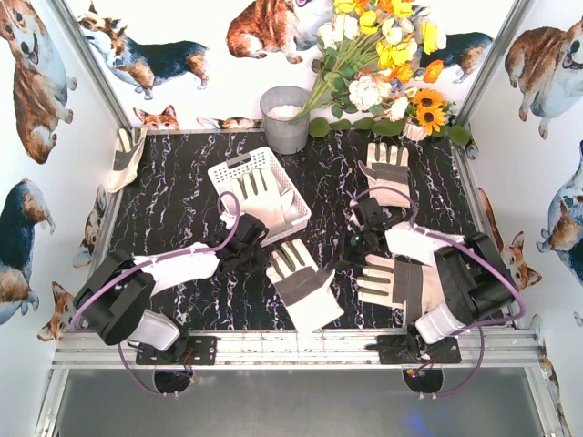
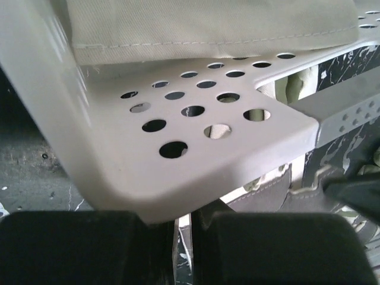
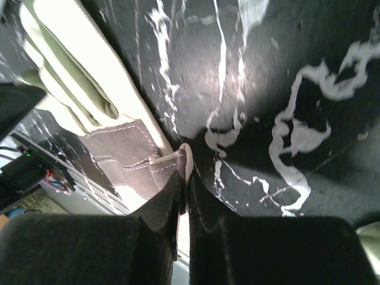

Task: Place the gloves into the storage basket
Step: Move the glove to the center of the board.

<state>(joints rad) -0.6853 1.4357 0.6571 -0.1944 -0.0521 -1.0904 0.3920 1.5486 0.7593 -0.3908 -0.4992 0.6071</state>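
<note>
The storage basket [image 1: 239, 164] sits at centre rear of the worktop [image 1: 173, 209]; both pincers narrow and holding.
You see one glove [image 1: 258, 196] lying inside the basket. A second glove [image 1: 305, 282] lies just in front of it, a third glove [image 1: 396, 284] under the right arm and a fourth glove [image 1: 387, 171] at rear right. The left pincer [image 1: 242, 246] is below the basket's near corner. The right pincer [image 3: 185, 172] is pressed together on the grey edge of a glove [image 3: 119, 157]; you cannot tell which one.

left wrist | storage basket [image 2: 196, 148] cropped by frame edges, its corner hiding left gripper [image 2: 183, 228] fingertips | right wrist | glove [image 3: 71, 77] cut off at left edge
</note>
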